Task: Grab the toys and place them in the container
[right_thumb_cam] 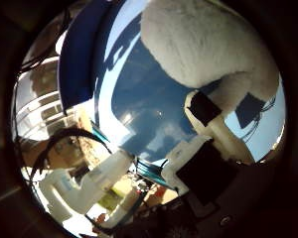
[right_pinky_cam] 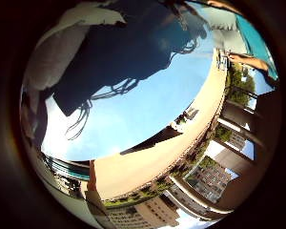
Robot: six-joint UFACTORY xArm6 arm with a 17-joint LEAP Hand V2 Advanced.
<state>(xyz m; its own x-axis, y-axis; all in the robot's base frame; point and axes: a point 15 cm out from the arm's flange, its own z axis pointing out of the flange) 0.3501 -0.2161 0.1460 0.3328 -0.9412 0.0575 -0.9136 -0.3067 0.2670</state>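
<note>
A pale blue counter [right_pinky_cam: 133, 114] fills both palm views, with buildings [right_pinky_cam: 205, 181] beyond its tan edge. A white furry toy [right_thumb_cam: 203, 44] lies on the counter, close to the palm. The hand [right_thumb_cam: 208, 148] reaches to it; one of its fingers [right_thumb_cam: 213, 124] touches the fur, not clearly curled round it.

White fluffy plush toy [right_thumb_cam: 208, 44] lying on a blue surface, filling much of the thumb-side view, sitting close to the palm
</note>
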